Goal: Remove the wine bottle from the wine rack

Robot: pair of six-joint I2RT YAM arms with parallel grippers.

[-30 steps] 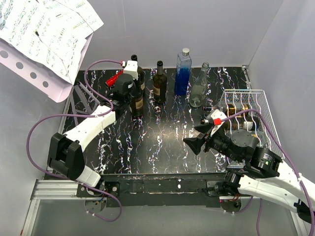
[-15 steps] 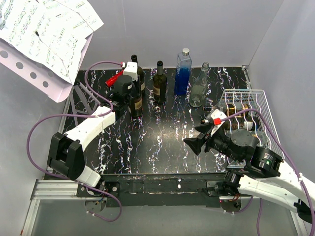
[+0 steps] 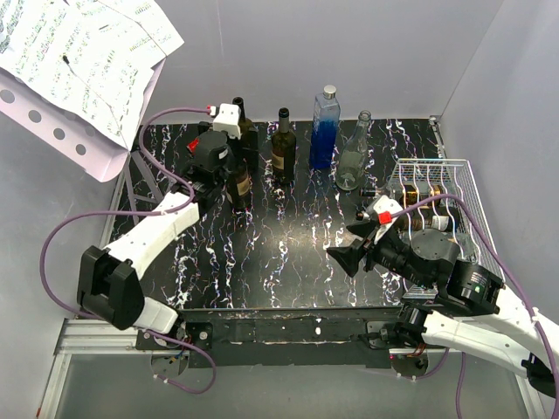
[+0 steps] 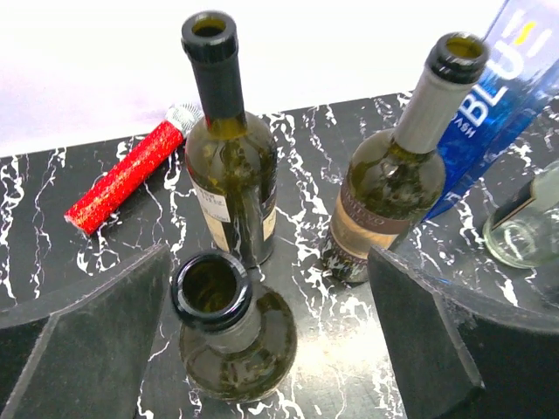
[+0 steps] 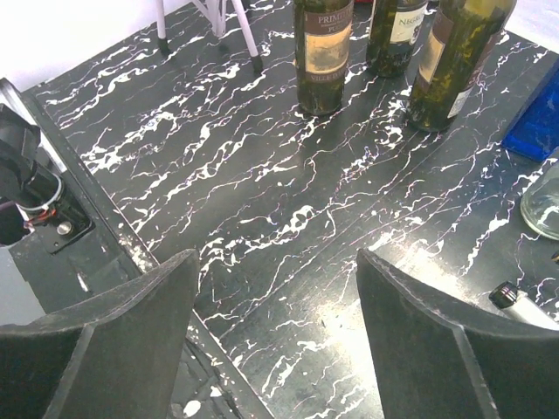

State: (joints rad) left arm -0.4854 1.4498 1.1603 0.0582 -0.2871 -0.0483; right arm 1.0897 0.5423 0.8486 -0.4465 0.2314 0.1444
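Black marbled worktop (image 3: 288,253) carried an upright green bottle (image 4: 214,292) between the released, wide-spread left fingers (image 4: 96,340), which could knock it into its neighbours (image 4: 231,175) if they swung sideways, while the wine bottle (image 3: 417,189) lay in the rack (image 3: 465,188) behind the empty, spread right fingers (image 5: 131,332).

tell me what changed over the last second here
The left hand opened and let go of the dark bottle it had been gripping. The bottle now stands upright between its spread fingers. In the overhead view the hand shifted slightly left and its elbow swung nearer. The right hand stayed open and barely moved. The wine rack and the other standing bottles kept their places.
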